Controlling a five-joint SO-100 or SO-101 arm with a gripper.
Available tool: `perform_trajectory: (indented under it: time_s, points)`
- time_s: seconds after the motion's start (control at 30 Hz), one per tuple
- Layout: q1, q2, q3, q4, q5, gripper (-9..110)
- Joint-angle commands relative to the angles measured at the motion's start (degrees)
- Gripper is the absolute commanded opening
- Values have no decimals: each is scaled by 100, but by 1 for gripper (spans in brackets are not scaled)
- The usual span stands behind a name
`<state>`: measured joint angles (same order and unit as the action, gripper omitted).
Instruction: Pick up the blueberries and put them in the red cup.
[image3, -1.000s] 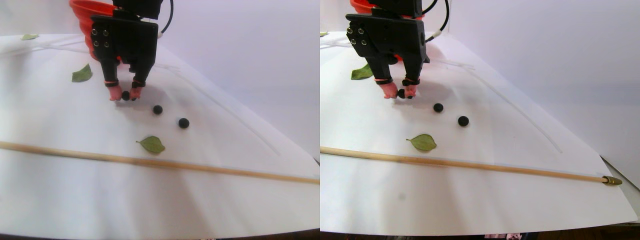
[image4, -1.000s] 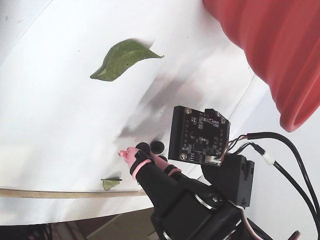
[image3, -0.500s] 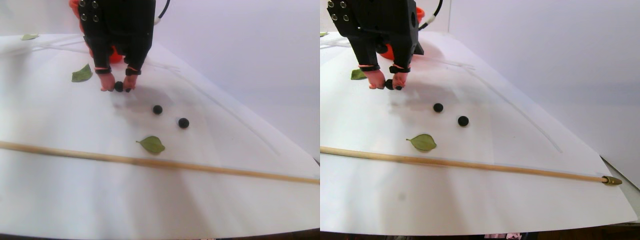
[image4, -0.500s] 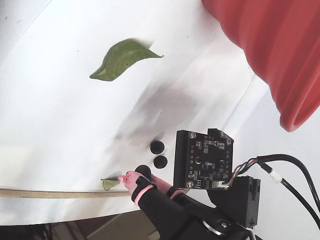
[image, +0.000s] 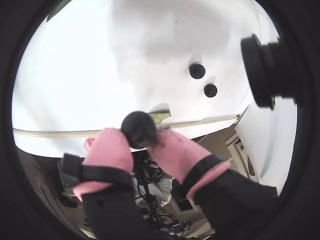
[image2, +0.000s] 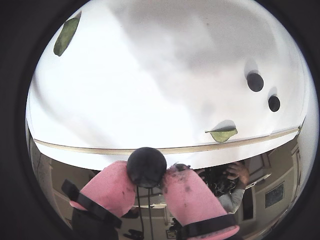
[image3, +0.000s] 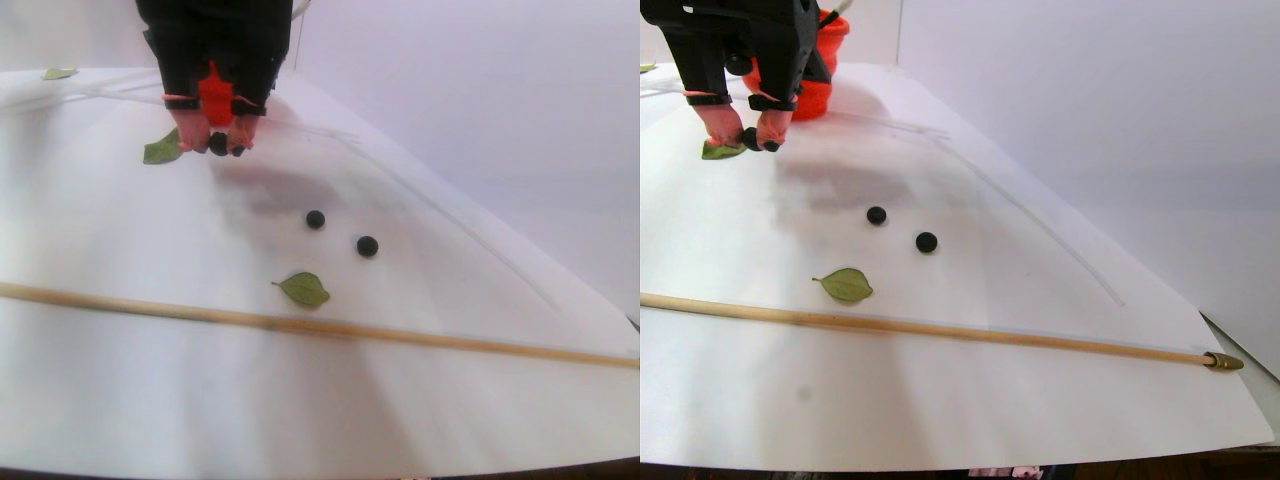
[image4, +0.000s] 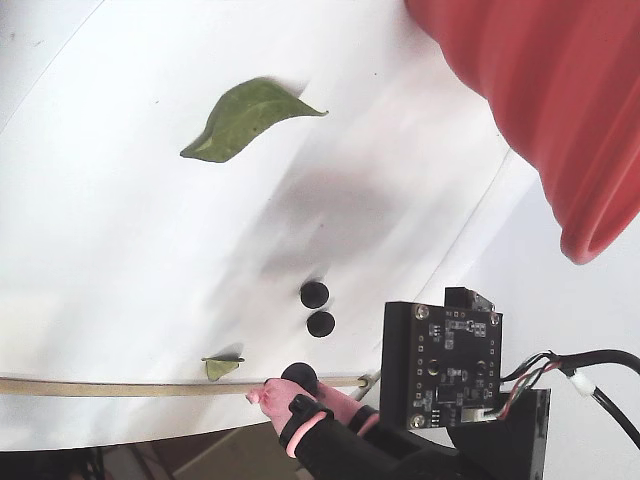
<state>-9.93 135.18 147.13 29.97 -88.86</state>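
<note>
While lifted, gripper (image2: 150, 186) pinches one blueberry (image2: 146, 166) | two blueberries (image3: 315, 219) (image3: 367, 245) lie mid-sheet

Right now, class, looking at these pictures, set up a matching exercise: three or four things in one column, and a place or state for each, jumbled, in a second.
Things:
1. pink-tipped black pincer
2. big red plastic cup
3. long thin wooden stick
4. two loose small round dark-blue blueberries

Places or states:
A. lies across the near part of the white sheet
B. rest side by side on the sheet, beyond the stick
C. shut on one dark berry, off the sheet
D. stands at the far end, behind the arm

Pairs: 1-C, 2-D, 3-A, 4-B
</note>
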Motion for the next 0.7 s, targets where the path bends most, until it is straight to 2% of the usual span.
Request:
perform_trajectory:
  time_s: [0.0,0.67]
  points:
    - [-79,668,18,325,62,9]
    - [-475,1354,-527,782,53,9]
